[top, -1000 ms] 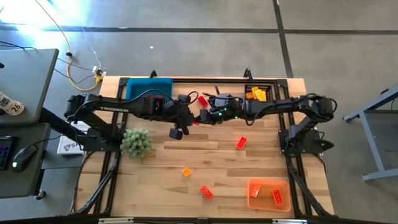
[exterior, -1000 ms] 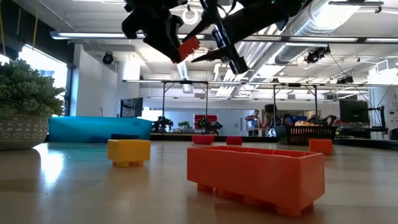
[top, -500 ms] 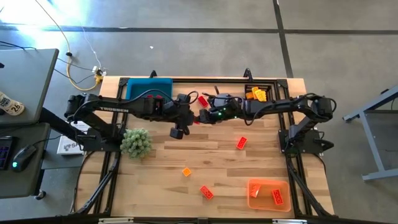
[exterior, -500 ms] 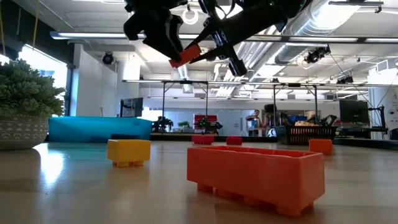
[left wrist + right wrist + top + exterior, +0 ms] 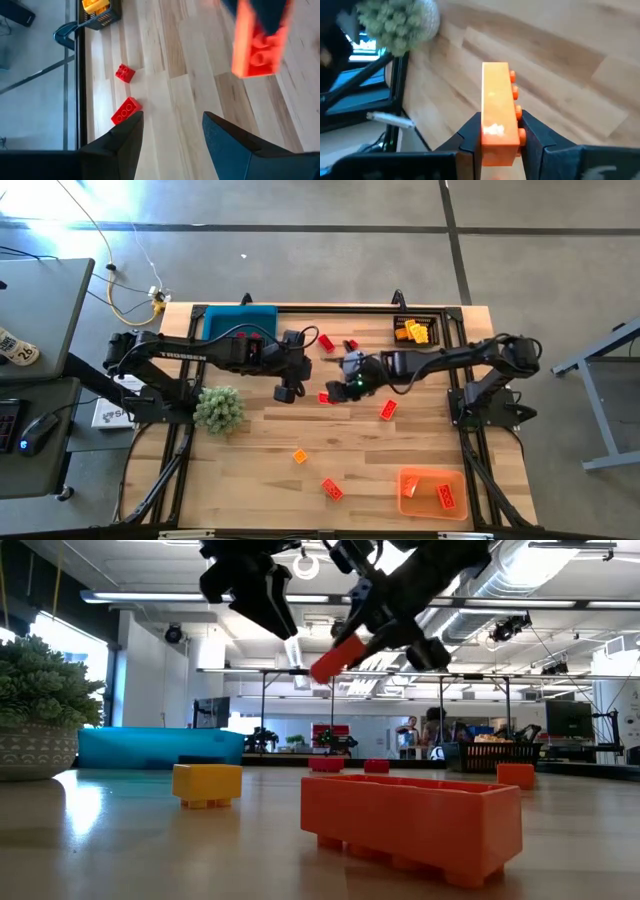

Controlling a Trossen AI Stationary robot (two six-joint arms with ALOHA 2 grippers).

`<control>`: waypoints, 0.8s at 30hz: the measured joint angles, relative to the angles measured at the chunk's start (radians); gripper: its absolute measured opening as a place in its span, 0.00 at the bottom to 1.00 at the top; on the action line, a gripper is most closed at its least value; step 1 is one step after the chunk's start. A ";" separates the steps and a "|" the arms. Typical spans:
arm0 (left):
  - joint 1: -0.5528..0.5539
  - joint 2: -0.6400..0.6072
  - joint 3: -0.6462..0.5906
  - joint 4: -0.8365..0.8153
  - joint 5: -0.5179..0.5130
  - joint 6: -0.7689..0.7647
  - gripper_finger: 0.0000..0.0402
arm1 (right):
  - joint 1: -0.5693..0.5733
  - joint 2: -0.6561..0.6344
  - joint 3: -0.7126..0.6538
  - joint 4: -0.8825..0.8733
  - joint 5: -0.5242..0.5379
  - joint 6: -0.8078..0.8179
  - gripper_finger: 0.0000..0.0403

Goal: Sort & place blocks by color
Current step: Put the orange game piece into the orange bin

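Gripping an orange-red brick (image 5: 498,112) above mid-table, right gripper (image 5: 500,135) sits at three o'clock of released left gripper (image 5: 172,137).

My right gripper (image 5: 499,136) pinches a glossy studded plastic orange brick (image 5: 498,112) between smooth matt dark fingers (image 5: 536,134). Beneath lies the table (image 5: 260,442) of pale planked wood with a satin sheen. Near its left edge, the plant clump (image 5: 218,409) looks fuzzy.
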 joint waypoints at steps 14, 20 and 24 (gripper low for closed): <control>0.000 0.000 0.000 0.025 0.002 -0.071 0.48 | 0.248 -0.115 0.001 -0.245 0.243 0.124 0.17; 0.005 0.000 0.000 0.035 0.001 -0.211 0.48 | 0.389 -0.178 0.001 -0.405 0.398 0.194 0.17; 0.007 0.000 0.000 0.043 -0.003 -0.332 0.48 | 0.492 -0.207 0.001 -0.520 0.424 0.285 0.19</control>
